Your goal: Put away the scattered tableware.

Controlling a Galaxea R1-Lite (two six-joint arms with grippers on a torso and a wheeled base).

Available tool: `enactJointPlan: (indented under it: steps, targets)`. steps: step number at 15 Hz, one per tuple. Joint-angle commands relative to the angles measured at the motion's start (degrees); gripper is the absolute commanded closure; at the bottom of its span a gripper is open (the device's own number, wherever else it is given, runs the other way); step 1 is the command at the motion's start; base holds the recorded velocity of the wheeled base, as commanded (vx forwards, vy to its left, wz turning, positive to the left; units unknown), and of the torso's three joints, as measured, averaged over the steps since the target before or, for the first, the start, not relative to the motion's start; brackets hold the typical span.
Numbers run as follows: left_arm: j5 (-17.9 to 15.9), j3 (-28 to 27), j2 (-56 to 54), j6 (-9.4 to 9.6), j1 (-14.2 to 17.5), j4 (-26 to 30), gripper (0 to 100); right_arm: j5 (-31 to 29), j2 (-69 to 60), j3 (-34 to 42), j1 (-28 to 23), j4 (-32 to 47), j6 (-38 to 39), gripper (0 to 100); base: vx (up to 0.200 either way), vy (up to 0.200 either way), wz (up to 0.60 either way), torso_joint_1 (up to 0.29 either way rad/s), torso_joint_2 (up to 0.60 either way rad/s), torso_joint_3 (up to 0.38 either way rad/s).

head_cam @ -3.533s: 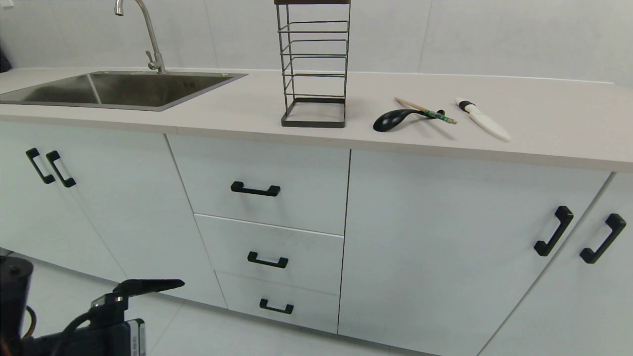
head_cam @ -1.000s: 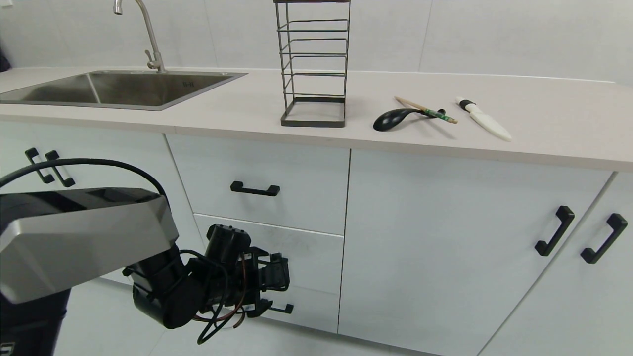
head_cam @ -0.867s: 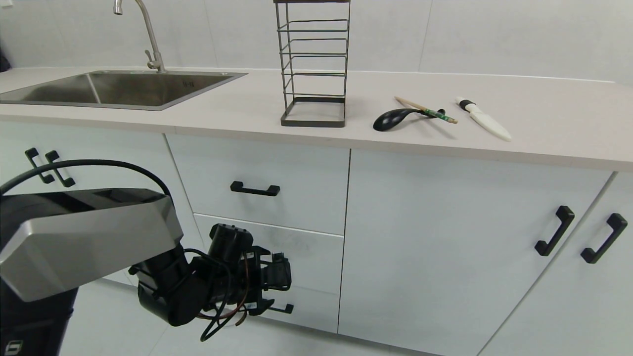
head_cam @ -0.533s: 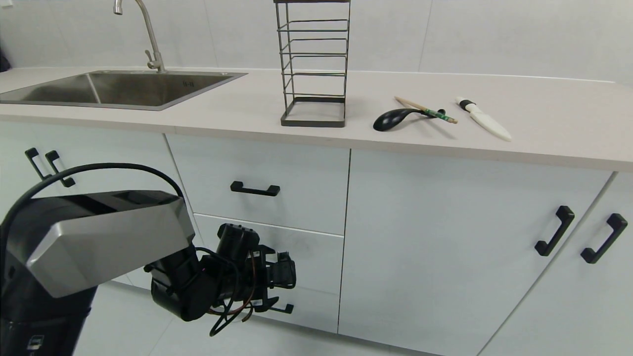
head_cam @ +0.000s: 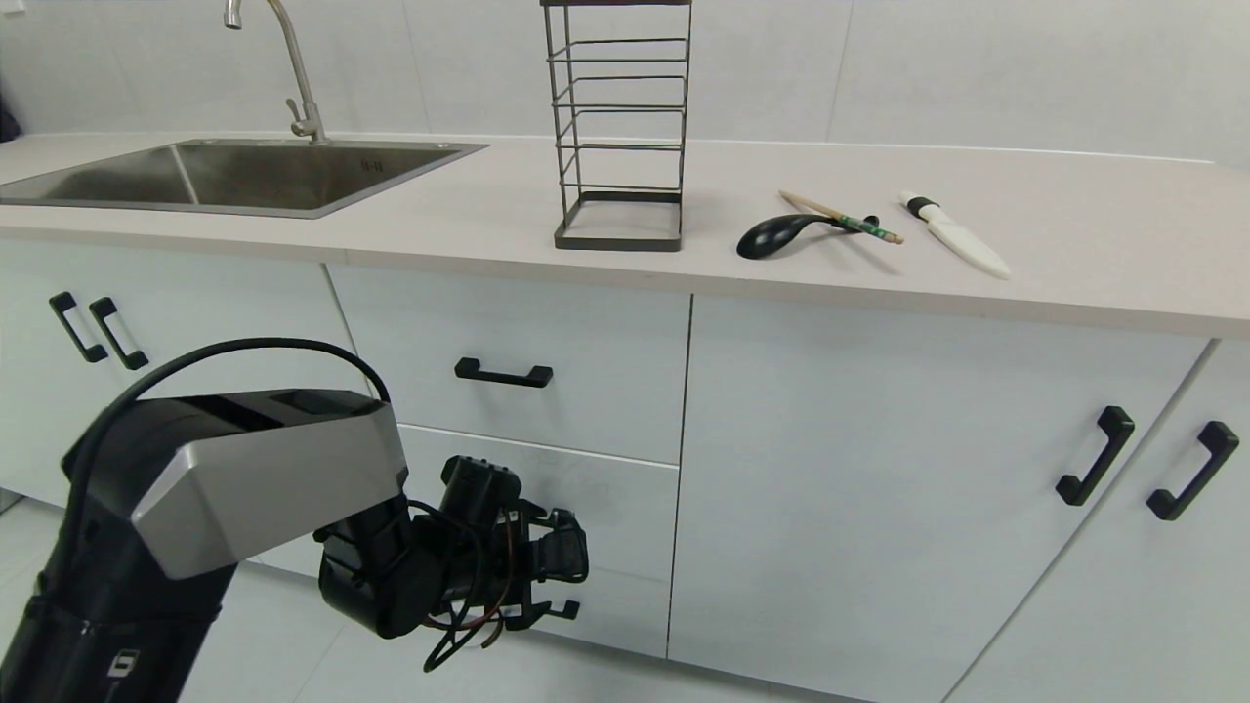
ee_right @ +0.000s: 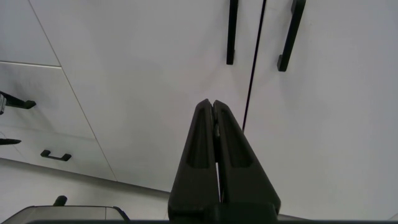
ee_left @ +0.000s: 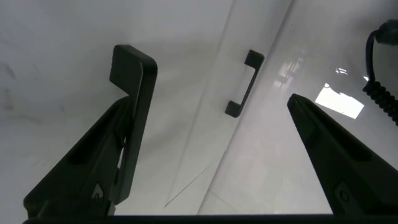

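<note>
Cabinet drawers [head_cam: 586, 332] face left end effector [ee_left: 212, 81], held low, jaws spread; right end effector [ee_right: 212, 107] clenched.

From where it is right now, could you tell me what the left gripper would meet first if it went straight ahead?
The left gripper would most likely meet the white middle drawer front, close to the black handle framed between its open fingers; the gap is hard to judge.
</note>
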Motion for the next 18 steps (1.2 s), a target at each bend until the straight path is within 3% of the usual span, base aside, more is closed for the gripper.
enactJointPlan:
  steps: [1,11,14,15,18]
  targets:
    - [0.0,0.1,1.0,-0.03,0.2,0.1,0,0.0,0.1,0.0,0.0,0.0,0.0,100,0.0,0.0,0.0,0.0,0.0,0.0]
    - [0.0,6.6,-1.6,0.06,-1.3,-0.5,0,0.0,0.1,0.0,0.0,0.0,0.0,100,0.0,0.0,0.0,0.0,0.0,0.0]
    - [0.8,11.4,-7.1,-0.2,-3.4,-1.8,0,0.0,0.1,0.0,0.0,0.0,0.0,100,0.0,0.0,0.0,0.0,0.0,0.0]
    - [2.5,14.9,-12.2,-0.56,-4.9,-5.1,0,0.0,0.1,0.0,0.0,0.0,0.0,100,0.0,0.0,0.0,0.0,0.0,0.0]
    - [6.8,21.7,-26.0,-3.9,-10.8,-6.0,0,0.0,0.1,0.0,0.0,0.0,0.0,100,0.0,0.0,0.0,0.0,0.0,0.0]
